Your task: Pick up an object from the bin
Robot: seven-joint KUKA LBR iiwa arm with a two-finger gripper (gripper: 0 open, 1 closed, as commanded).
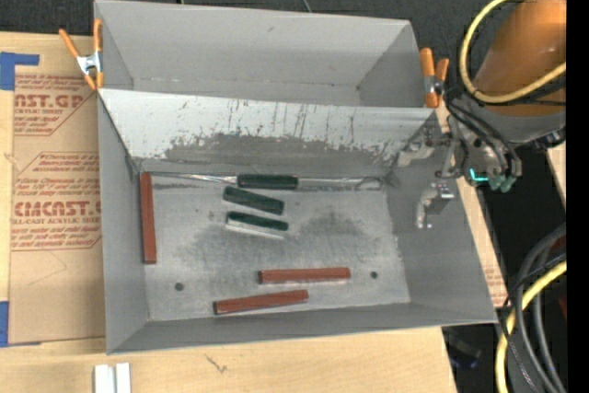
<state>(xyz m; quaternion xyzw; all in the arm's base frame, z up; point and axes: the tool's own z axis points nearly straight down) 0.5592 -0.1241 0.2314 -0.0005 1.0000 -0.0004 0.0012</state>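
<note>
My gripper (429,211) hangs at the bin's right side, above the sloping right wall and apart from every loose thing. Nothing is seen in it. Nearest to it on the bin floor is a flat red-brown bar (305,274), lying left to right in the front half. A second red-brown bar (261,302) lies just in front of that one, by the front wall. Left of the gripper, in the middle of the floor, lies a dark green bar with a pale edge (258,222).
Two more dark green bars lie further back: one (253,200) slightly tilted, one (268,182) along the back wall's foot. A third red-brown bar (146,218) lies lengthwise against the left wall. The arm's orange cover and cables sit beyond the right rim.
</note>
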